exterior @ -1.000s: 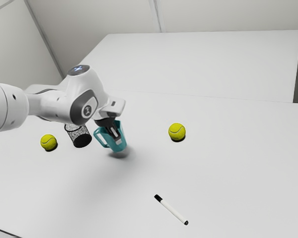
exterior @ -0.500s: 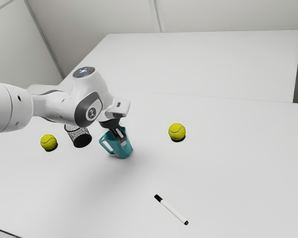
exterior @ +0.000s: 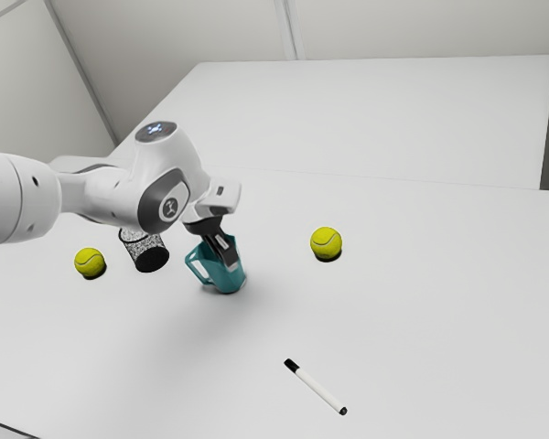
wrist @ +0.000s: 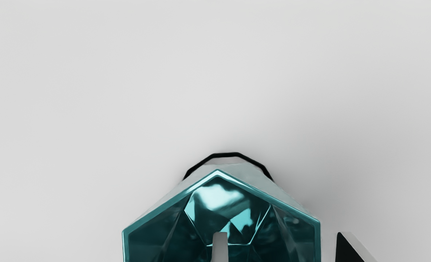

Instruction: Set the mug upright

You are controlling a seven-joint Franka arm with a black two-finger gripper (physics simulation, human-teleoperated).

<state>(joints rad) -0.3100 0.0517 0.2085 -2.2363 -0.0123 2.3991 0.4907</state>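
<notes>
Mug [exterior: 225, 282] around one finger of the parted pincer [exterior: 228, 257], other finger outside

Wht arm [exterior: 96, 197], rounded shell; dk gray side cap [exterior: 153, 207] w/ lt logo; dk top disc [exterior: 156, 133] w/ bluish marks; blk/gray gripper [exterior: 227, 260].

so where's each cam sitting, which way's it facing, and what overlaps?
Exterior view: beside the arm, looking down across the table at the teal mug, mesh cup, marker and two tennis balls; arm and gripper enter from the exterior view's left.
Wrist view: on the hand, facing past the fingertips into the mug's mouth; one finger shows within the mouth, the other outside the wall.
Shared: mug, tabletop, gripper fingers.
</notes>
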